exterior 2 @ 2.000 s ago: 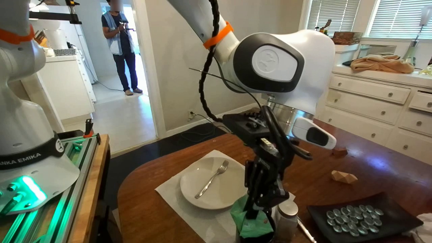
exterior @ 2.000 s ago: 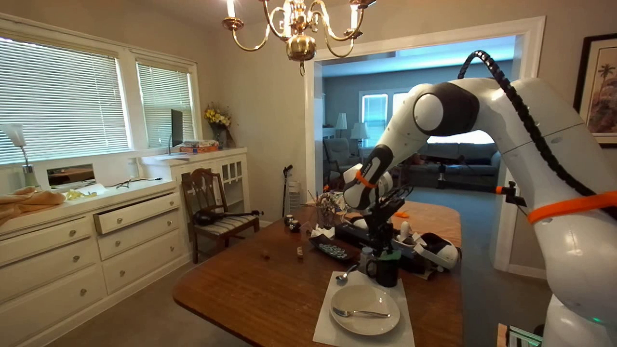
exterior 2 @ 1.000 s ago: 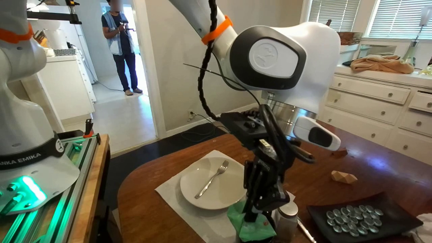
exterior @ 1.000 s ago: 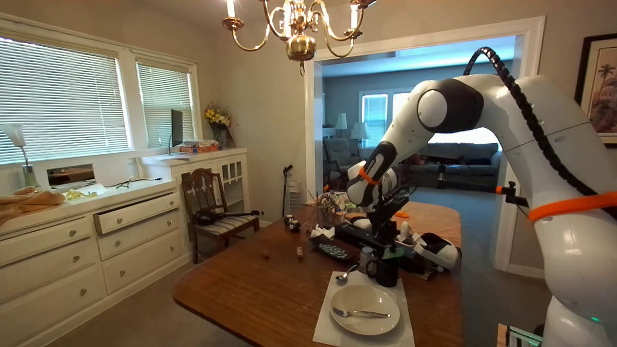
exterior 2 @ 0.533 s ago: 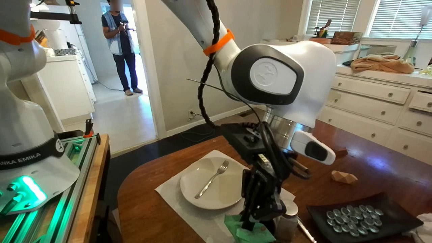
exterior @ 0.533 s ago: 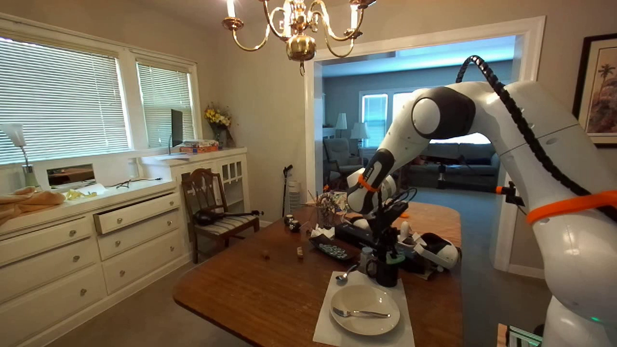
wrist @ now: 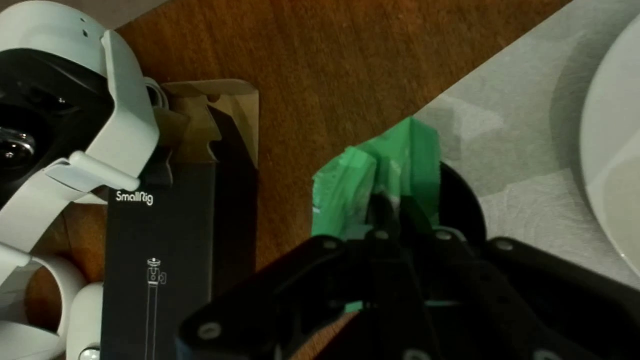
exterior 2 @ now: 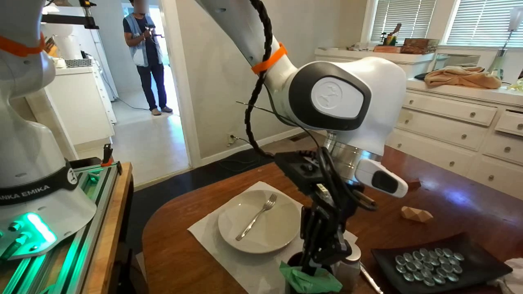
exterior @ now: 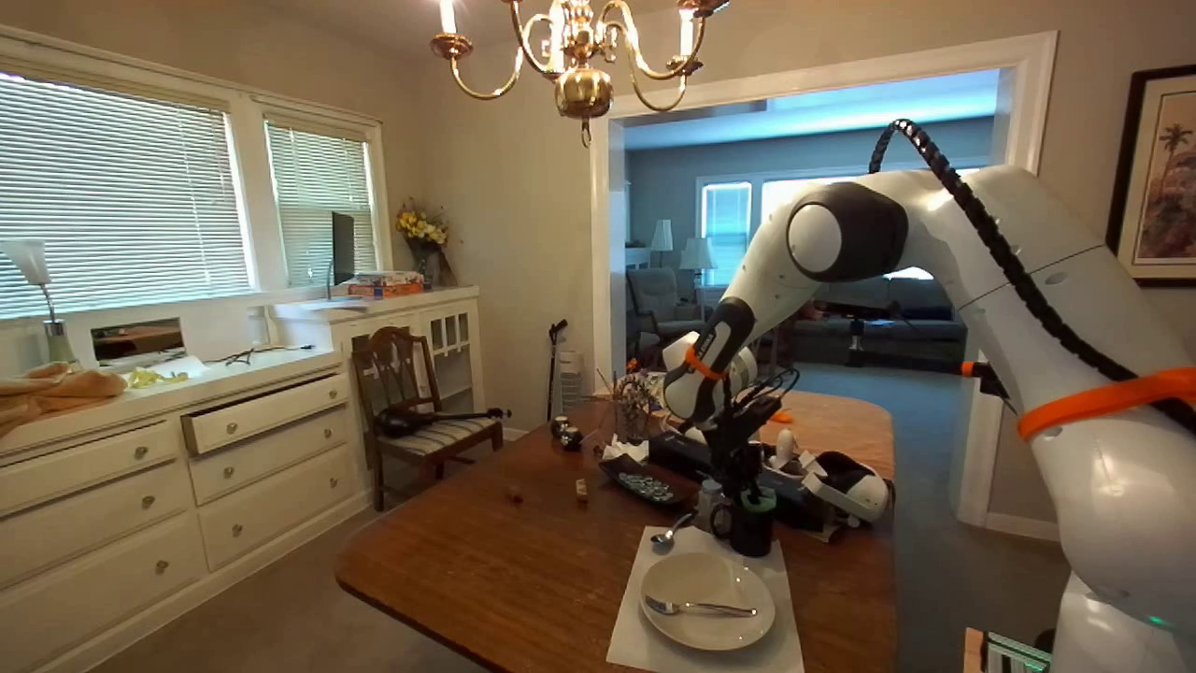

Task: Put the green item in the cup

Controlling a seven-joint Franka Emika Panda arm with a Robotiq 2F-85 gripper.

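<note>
The green item (wrist: pixel 345 192) is a crumpled light-green packet. My gripper (wrist: pixel 392 205) is shut on it and points down over the black cup (wrist: pixel 462 202). In an exterior view the cup (exterior: pixel 750 535) stands upright with its handle to the left, and the green item (exterior: pixel 764 500) shows at its rim. In an exterior view the green item (exterior 2: pixel 312 281) spreads around the gripper's fingertips (exterior 2: pixel 309 269) and covers much of the cup's mouth; part of the dark rim (exterior 2: pixel 295 259) shows behind it. How deep the packet sits in the cup is hidden.
A glass shaker (exterior 2: pixel 347 269) stands close beside the cup. A white plate (exterior 2: pixel 233 234) with a fork lies on a paper sheet (exterior 2: pixel 204 232). A black tray (exterior 2: pixel 392 255) holds glass beads. A black box (wrist: pixel 160 240) and a white headset (wrist: pixel 125 125) lie on the cup's far side.
The gripper has come down with the green item, toward the cup's mouth. In the last half second it has shifted slightly sideways, and part of the cup's rim now shows.
</note>
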